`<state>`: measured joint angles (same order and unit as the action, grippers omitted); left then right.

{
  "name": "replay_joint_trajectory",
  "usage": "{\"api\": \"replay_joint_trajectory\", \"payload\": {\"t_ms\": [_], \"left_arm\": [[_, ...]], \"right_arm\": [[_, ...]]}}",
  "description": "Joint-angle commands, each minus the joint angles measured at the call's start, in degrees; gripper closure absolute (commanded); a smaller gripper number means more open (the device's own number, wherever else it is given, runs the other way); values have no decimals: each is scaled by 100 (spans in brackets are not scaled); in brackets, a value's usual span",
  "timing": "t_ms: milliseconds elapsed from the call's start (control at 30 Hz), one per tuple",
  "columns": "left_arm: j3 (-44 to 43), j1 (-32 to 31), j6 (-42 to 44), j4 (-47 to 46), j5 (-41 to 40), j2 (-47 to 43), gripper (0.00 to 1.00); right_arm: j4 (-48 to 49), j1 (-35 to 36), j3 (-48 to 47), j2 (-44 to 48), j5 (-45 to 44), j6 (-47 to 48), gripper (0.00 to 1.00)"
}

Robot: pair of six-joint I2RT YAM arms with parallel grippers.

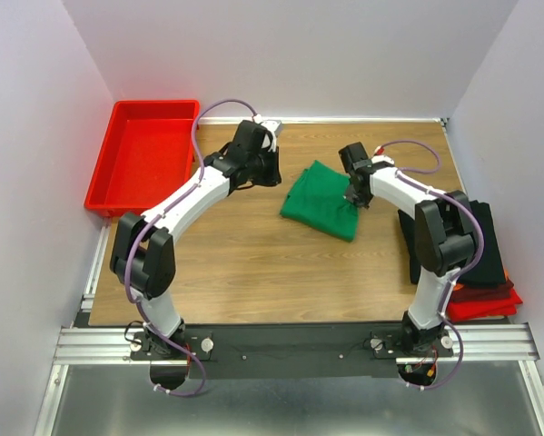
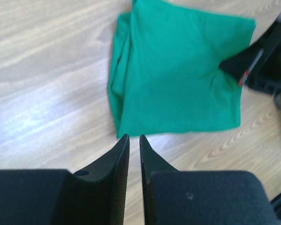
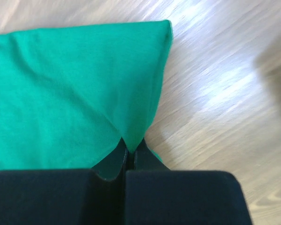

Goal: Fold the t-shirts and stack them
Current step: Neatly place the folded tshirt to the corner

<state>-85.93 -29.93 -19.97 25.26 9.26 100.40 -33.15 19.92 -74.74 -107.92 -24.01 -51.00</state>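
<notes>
The right gripper has its jaws pressed together on a pinch of the bright green t-shirt. The cloth rises in a small peak into the fingertips, right at the shirt's edge. From that pinch the shirt spreads out ahead of the jaws and to their left, lying flat and folded on the wooden table, with one corner pointing away from the gripper. To the right of the jaws there is only bare wood.

The left gripper hovers over the table just short of the same shirt's opposite edge. Its jaws stand a narrow slit apart and hold nothing. Beyond its fingertips lies the green cloth, with loose folds bunched along its left side, and past that the right gripper shows as a dark shape on the far side of the shirt.

In the top view, behind the right jaws and towards that arm's base, a stack of folded t-shirts sits at the table's edge, partly hidden by the arm's elbow. A black one is on top and red cloth shows at the bottom. A red plastic tray stands well off to the left of the left jaws.
</notes>
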Motion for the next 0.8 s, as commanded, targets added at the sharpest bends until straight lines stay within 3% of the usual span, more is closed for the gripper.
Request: {"api": "replay_joint_trajectory", "payload": {"t_ms": [0,233,467,767], "left_arm": [[348,-21,19,-152,208,-407,78],[911,-21,-42,-425,454,-758,78],[1263,-21,-16,-557,603,-917,78],[1360,-21,2,-627,762,-996,78]], "right_arm": [[-1017,-225,-646,-159,-824,-366,100],[-2545,-664,-2096,-449,-1430,-638,100],[-3539,-1262,-3142,-528,-1492,-744,100],[-3971,-1825,-3828,-379,-1441,-490,100]]}}
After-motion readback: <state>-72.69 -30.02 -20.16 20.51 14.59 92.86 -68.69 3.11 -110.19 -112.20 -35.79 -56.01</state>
